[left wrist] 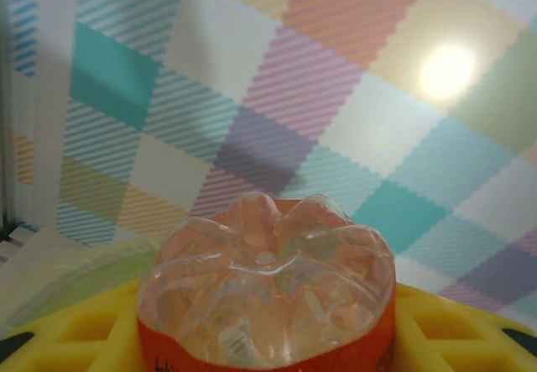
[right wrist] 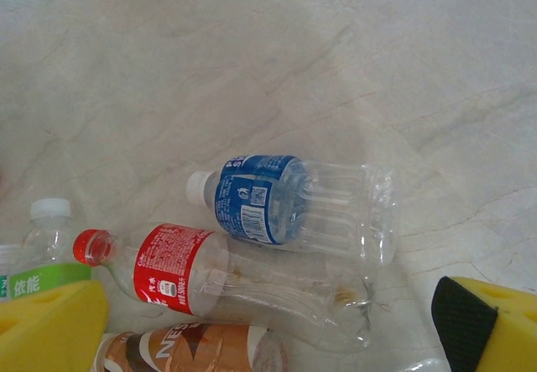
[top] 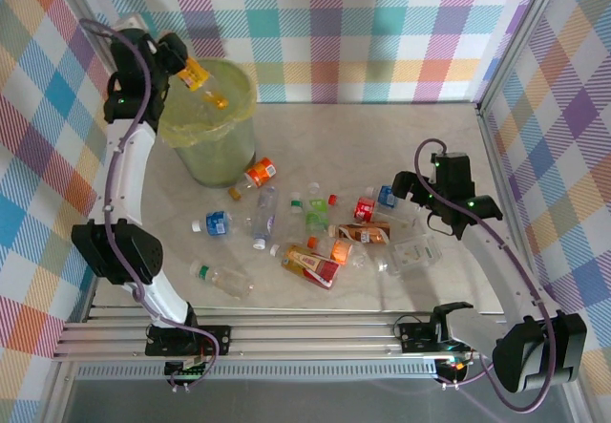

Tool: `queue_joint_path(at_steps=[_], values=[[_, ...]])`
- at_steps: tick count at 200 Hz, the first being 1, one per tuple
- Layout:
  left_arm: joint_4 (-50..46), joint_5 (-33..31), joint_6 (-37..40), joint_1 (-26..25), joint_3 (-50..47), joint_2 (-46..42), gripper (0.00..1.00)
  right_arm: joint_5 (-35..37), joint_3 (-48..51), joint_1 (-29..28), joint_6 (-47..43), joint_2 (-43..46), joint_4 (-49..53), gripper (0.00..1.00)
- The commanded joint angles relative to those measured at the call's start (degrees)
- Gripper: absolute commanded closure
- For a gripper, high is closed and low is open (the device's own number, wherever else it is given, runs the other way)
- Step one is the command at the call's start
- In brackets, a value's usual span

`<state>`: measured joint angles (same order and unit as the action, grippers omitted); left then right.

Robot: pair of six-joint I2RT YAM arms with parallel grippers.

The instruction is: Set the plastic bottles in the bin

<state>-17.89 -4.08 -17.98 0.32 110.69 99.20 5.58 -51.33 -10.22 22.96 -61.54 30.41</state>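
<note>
Overhead, the left gripper (top: 184,63) was clamped on an orange-labelled bottle (left wrist: 268,296), its cap pointing outward, above the bin (top: 218,160) near the rear-left rim. Released there, it might clip the rim and bounce out. The right gripper (top: 409,192) hung wide over a blue-labelled bottle (right wrist: 260,200) and a red-labelled bottle (right wrist: 176,275) on the table (top: 382,146). Legible were "NES" on a brown-labelled bottle (right wrist: 193,344) and "依能" on a green-labelled bottle (right wrist: 33,286).

Walls (top: 382,22): pastel plaid in pink, teal, orange, purple. Worktop (top: 401,146): pale grey-beige marbling. Bin (top: 218,156): translucent, yellow-green liner. Clear plastic: orange-label bottle (left wrist: 267,288); blue-label bottle (right wrist: 294,208), white cap; red-label bottle (right wrist: 226,284), red cap; brown-label bottle (right wrist: 197,348).
</note>
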Motion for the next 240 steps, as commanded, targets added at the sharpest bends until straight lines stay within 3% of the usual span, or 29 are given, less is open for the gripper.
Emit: queue_joint_path(at_steps=[1,36,134,170,211,240], values=[[-1.7,-1.1,7.9,-1.6,1.2,1.7,0.59,0.5,-2.3,-0.2,1.2,-0.3,1.1,0.0],[-2.6,-1.8,11.1,-3.6,0.1,4.3,0.56,0.6,-2.2,-0.3,1.3,-0.8,1.3,0.0],[-5.4,-3.8,10.9,-4.4,-1.1,9.9,0.42,0.0,-1.2,-0.3,1.3,-3.3,0.0,0.0],[-5.9,-3.9,10.5,-4.4,-0.9,11.2,0.29,1.4,-1.0,-0.2,1.6,-4.4,0.0,0.0],[-8.8,-3.8,9.6,-4.4,3.3,11.7,0.01,1.8,-1.4,-0.2,0.3,-5.1,0.1,0.0],[-12.3,-3.7,8.8,-4.7,8.8,11.7,0.0,2.7,-2.3,-0.2,-0.6,-5.1,0.5,0.0]])
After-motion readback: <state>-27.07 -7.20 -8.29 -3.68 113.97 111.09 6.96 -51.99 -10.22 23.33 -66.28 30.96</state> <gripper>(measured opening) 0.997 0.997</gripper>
